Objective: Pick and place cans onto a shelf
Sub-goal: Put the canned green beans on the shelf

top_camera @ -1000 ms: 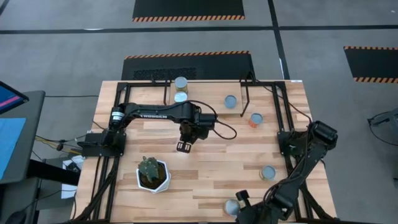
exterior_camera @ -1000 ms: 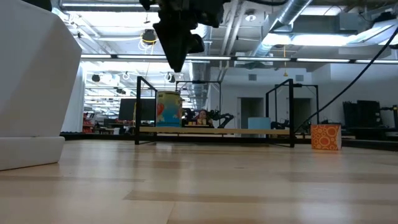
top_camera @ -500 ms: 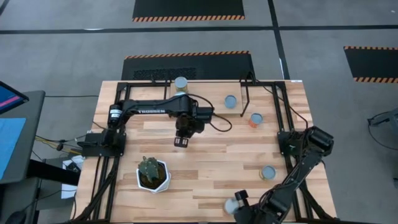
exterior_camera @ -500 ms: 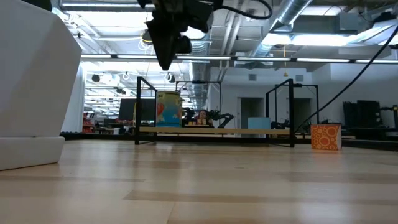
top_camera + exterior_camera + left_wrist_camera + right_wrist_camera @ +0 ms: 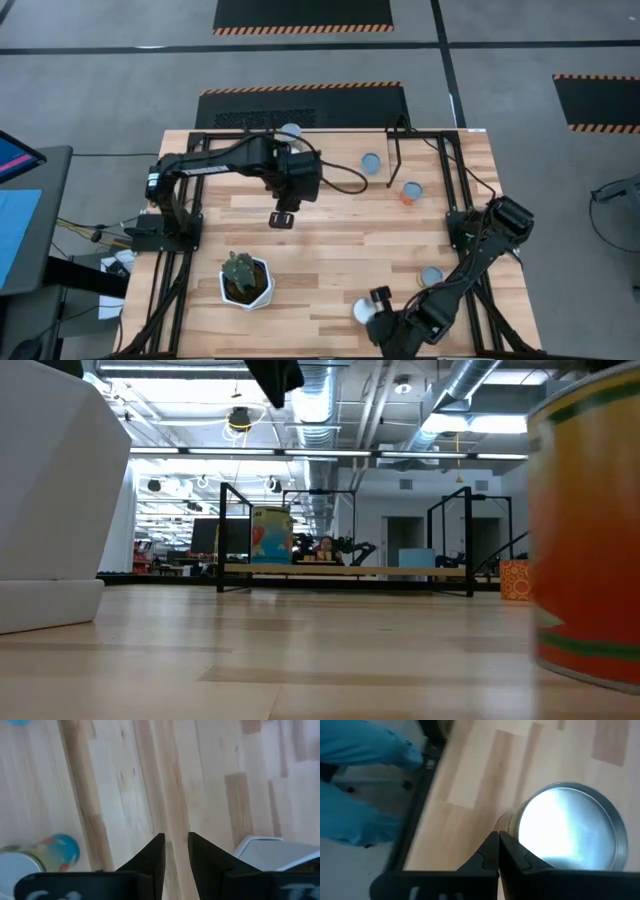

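Observation:
My right gripper is shut and low at the table's near edge, its fingertips beside an orange-labelled can with a silvery top. That can stands upright and fills the right of the low view. My left gripper hangs high over the table's middle, open, with nothing between its fingers. The shelf stands at the far side with a yellow-blue can and another can on it. More cans stand on the table. My right gripper has its shut fingertips against the can's side wall, just under the rim. The fingers slant down from the table's near right. The can stands upright on the table, its bottom on the wood.
A white pot with a cactus sits near left. Black frame rails run along the table's sides. Blurred blue shapes show beyond the table's edge in the right wrist view. Bare wood lies between the shelf and the near edge.
My left gripper has risen and drawn back toward the table's left and far side, almost out of the low view's top. My right gripper has moved toward the table's far side and slightly left, and the orange can has slid with it into the low view.

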